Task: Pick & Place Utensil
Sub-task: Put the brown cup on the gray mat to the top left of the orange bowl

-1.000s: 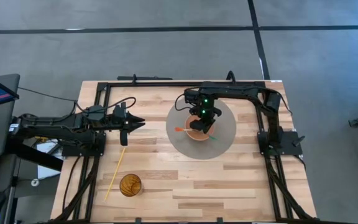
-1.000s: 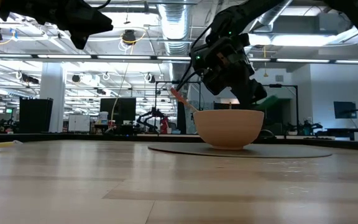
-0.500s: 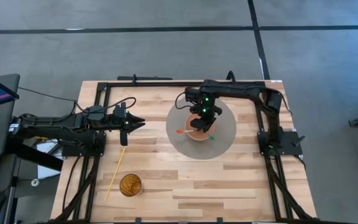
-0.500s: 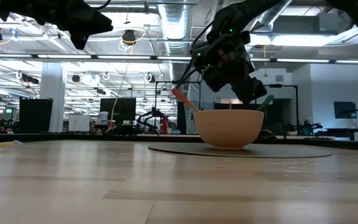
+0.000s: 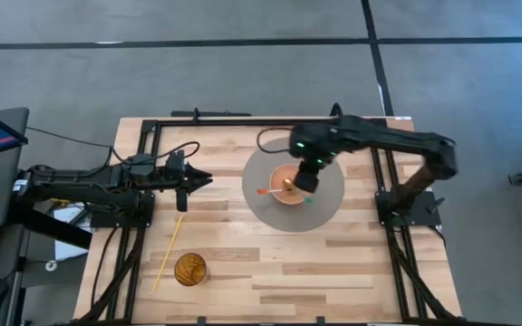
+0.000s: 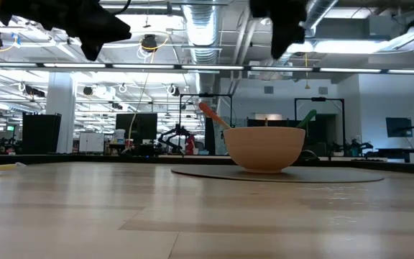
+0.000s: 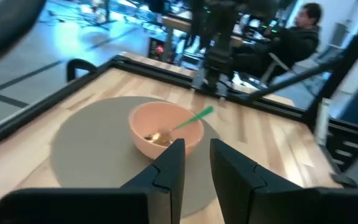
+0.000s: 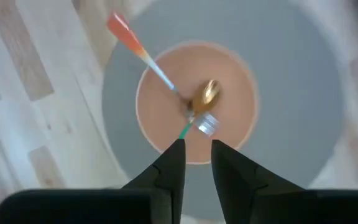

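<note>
The right gripper hangs above the table with nothing between its two dark fingers, which stand a narrow gap apart. Directly beneath it sits a round peach-coloured bowl with a smooth matte wall. Two utensils lie inside, their heads crossing at the bottom. One is a fork with a silvery head and a slim handle ending in an orange tip that sticks out over the rim. The other has a thin green handle and a shiny gold-toned spoon head.

From table height, most of this gripper is cut off by the picture's upper edge, and the bowl's wall hides the utensil heads, leaving only the orange and green tips showing.

The bowl stands on a flat grey circular mat, on a table of pale wooden planks.

The left gripper waits well off to the side of the bowl, its fingers a narrow gap apart and empty. Nearer that arm lie a long yellow stick and a round amber patterned object, too small to identify.
</note>
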Robot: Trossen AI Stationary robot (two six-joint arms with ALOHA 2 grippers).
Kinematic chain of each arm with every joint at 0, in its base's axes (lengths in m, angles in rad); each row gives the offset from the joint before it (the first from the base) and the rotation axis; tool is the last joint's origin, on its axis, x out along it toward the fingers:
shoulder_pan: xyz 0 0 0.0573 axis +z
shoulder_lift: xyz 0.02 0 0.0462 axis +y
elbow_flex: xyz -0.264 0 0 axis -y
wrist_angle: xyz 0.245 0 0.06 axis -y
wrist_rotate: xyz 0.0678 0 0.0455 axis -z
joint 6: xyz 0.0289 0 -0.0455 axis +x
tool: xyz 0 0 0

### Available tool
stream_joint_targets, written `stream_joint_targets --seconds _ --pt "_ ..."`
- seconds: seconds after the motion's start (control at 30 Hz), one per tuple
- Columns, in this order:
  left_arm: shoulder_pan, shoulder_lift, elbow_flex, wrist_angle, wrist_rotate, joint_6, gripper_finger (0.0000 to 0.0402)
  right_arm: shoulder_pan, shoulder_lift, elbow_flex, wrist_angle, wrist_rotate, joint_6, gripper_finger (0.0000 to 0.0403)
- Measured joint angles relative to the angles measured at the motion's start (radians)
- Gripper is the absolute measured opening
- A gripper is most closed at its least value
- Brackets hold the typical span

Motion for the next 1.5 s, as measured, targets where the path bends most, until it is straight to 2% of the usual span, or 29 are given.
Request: stream_joint_targets --seconds 0.07,0.17,0.33,0.43,0.53,0.67,0.83,0.97,1.13,1.23,1.37,1.5 --pt "0.0 -0.003 0.0 0.0 -0.04 0.0 0.0076 0.048 -0.076 -0.045 0.058 0.019 -0.039 0.0072" --pt "0.0 -0.008 0.0 0.0 -0.075 -0.003 0.0076 0.114 -0.19 -0.153 0.162 -0.007 -0.1 0.0072" --pt "0.0 -0.008 0.0 -0.002 -0.063 -0.044 0.0076 0.17 -0.398 -0.446 0.439 -0.034 -0.103 0.0072" --pt "0.0 -0.008 0.006 -0.014 -0.031 -0.045 0.0076 0.178 -0.511 -0.663 0.682 -0.03 -0.098 0.0072" --pt "-0.003 -0.002 0.036 -0.015 0.015 -0.045 0.0076 0.188 -0.588 -0.868 0.998 -0.031 -0.087 0.0072" --pt "-0.033 0.042 0.112 -0.015 0.08 -0.013 0.0076 0.202 -0.621 -1.044 1.253 -0.034 -0.139 0.0072" --pt "-0.115 0.173 0.25 -0.105 0.081 0.117 0.0076 0.197 -0.623 -1.06 1.271 -0.033 -0.151 0.0072" --pt "-0.187 0.32 0.408 -0.341 -0.003 0.195 0.0076 0.198 -0.624 -1.06 1.282 -0.034 -0.171 0.0072" --pt "-0.275 0.459 0.601 -0.643 -0.013 0.194 0.0076 0.197 -0.623 -1.06 1.291 -0.033 -0.175 0.0072" --pt "-0.329 0.494 0.66 -0.743 0.013 0.158 0.0076 0.197 -0.623 -1.06 1.29 -0.033 -0.175 0.0072" --pt "-0.388 0.497 0.667 -0.789 0.077 0.023 0.0076 0.197 -0.623 -1.06 1.285 -0.034 -0.175 0.0072" --pt "-0.439 0.497 0.666 -0.841 0.078 -0.106 0.0076 0.198 -0.623 -1.06 1.272 -0.034 -0.175 0.0072"
